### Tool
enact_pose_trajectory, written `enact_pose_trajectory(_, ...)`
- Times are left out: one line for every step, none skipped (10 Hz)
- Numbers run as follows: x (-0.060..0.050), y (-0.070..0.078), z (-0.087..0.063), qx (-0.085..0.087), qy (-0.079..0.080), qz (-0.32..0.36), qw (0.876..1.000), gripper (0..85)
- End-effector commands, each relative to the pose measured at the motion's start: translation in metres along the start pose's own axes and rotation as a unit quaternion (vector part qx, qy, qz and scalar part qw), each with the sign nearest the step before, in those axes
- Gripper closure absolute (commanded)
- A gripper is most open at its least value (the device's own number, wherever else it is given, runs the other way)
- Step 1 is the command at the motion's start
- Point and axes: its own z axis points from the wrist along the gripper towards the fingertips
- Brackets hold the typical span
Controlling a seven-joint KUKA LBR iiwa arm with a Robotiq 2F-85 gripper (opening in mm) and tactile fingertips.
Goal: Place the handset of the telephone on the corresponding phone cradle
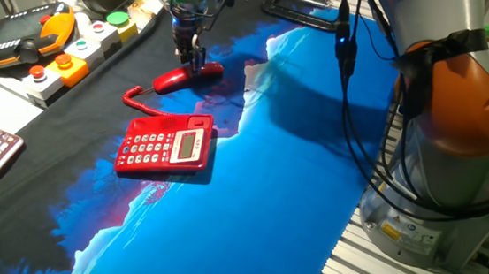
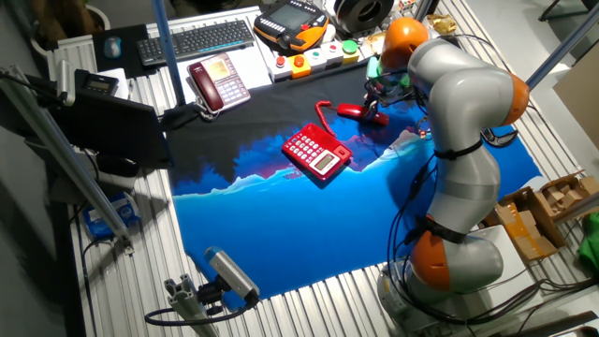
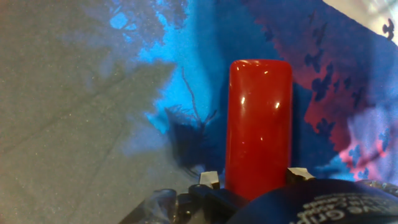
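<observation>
Two fingertips (image 3: 210, 180) flanked the handset (image 1: 186, 76) in the hand view, one pale pad on each side of its glossy red body, so the jaws (image 1: 189, 59) looked narrowed onto it, though actual contact could not be confirmed. The handset lay on the counter (image 1: 293, 186), just behind the telephone (image 1: 166, 145) and apart from it, its coiled cord (image 1: 141, 101) trailing back to the phone body. A grip across the narrow width probably suited a straight lift toward the phone cradle (image 1: 138, 141), which stood bare along the phone's edge nearest the handset. A blue and black printed cloth covered the counter. A dark maroon phone (image 2: 219, 80), a keyboard (image 2: 197, 40) and an orange pendant (image 1: 22, 38) sat at the edges.
</observation>
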Motion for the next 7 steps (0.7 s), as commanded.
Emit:
enact_pose_trajectory(-0.0002,0.0000,0.0009,0.000,-0.002,0.002,1.000,27.7)
enact_pose_trajectory(-0.0007,-0.0003,0.0012,-0.001,-0.006,0.005,1.000,27.7)
enact_pose_trajectory(-0.0011,-0.0007,0.0007,0.001,-0.008,0.007,1.000,27.7)
enact_pose_trajectory(-0.0013,-0.0012,0.0005,0.002,-0.009,0.010,1.000,27.7)
enact_pose_trajectory(-0.0014,-0.0015,0.0011,0.001,-0.010,0.011,1.000,26.0)
enact_pose_trajectory(-0.0012,-0.0014,0.0017,0.000,-0.010,0.011,1.000,21.0)
enact_pose_trajectory(-0.0010,-0.0015,0.0018,-0.001,-0.009,0.005,1.000,14.0)
